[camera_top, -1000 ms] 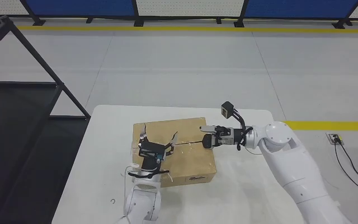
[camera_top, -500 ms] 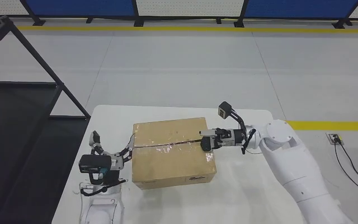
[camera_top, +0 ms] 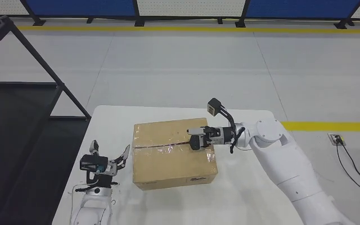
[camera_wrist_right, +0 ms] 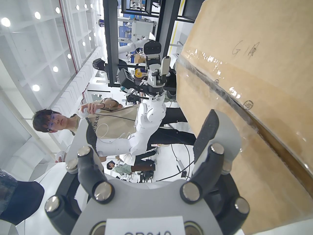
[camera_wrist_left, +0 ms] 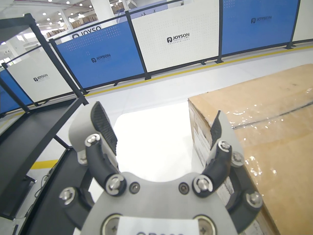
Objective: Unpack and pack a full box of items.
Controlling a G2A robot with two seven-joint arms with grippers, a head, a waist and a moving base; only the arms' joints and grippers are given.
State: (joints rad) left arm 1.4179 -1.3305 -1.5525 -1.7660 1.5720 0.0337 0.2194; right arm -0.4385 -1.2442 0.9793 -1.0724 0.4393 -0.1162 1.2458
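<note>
Where the box (camera_top: 171,152) is found: on the surface (camera_top: 242,191), unmoved, flaps closed, its top seam (camera_top: 169,145) taped over.
Left hand (camera_top: 111,147): withdrawn from above the box top to a place beside the box's left side, apart from it; fingers spread wide, nothing held.
Right hand (camera_top: 194,142): carried inward from the box's right edge along the seam, now over the top between that edge and the middle; fingers held apart, nothing gripped; contact with the tape cannot be told.
Meaning for the task: the top has been left to the right hand alone; the tape is judged to be under attack along the seam, so opening is barely begun and nothing is unpacked.
Risk: the box, no longer covered from the left, may be pushed leftward.
</note>
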